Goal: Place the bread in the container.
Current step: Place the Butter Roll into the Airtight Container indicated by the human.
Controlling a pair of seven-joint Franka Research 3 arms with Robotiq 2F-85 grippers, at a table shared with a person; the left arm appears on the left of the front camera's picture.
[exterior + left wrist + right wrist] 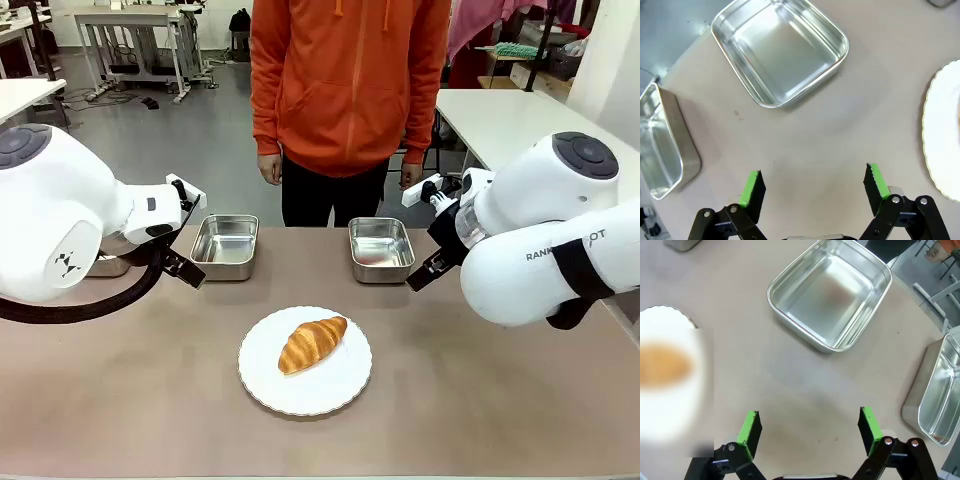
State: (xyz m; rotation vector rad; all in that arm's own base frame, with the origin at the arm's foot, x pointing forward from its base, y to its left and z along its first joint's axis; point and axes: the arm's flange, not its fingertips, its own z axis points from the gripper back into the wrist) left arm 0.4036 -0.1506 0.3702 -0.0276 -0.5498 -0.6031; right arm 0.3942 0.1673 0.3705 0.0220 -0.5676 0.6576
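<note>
**Counter** [150,400]: beige, flat surface. Bare stretches lay on both sides of the plate and along the near edge.

**Plate** [330,390]: round, white, with a scalloped rim. It sat at the middle of the counter, nearer the robot's side. A strip of bare counter separated its far rim from both steel containers.

**Bread** [312,343]: a golden-brown croissant lying diagonally on the plate, well inside the rim. Nothing touched it. In the right wrist view it was only a blurred tan patch.

**Left-hand container** [225,246]: shiny rectangular steel with a rolled rim and a bare interior. It stood beyond the plate to the left. Open counter lay between it and the right-hand container.

**Right-hand container** [380,249]: of the same make, also bare inside. It stood beyond the plate to the right, near the far edge.

**Outer pans**: one [660,145] lay further out on the left, another [940,390] further out on the right. Each stood apart from its neighbouring container.

**Left gripper** [812,180]: jaws spread wide and holding nothing. It hung over bare counter, short of the left-hand container, with the plate rim off to one side.

**Right gripper** [807,422]: jaws spread wide and holding nothing. It hung over bare counter to the right of both the plate and the right-hand container, touching neither.

**Person** [345,90]: in an orange top, standing at the far edge of the counter with hands hanging clear of it.
</note>
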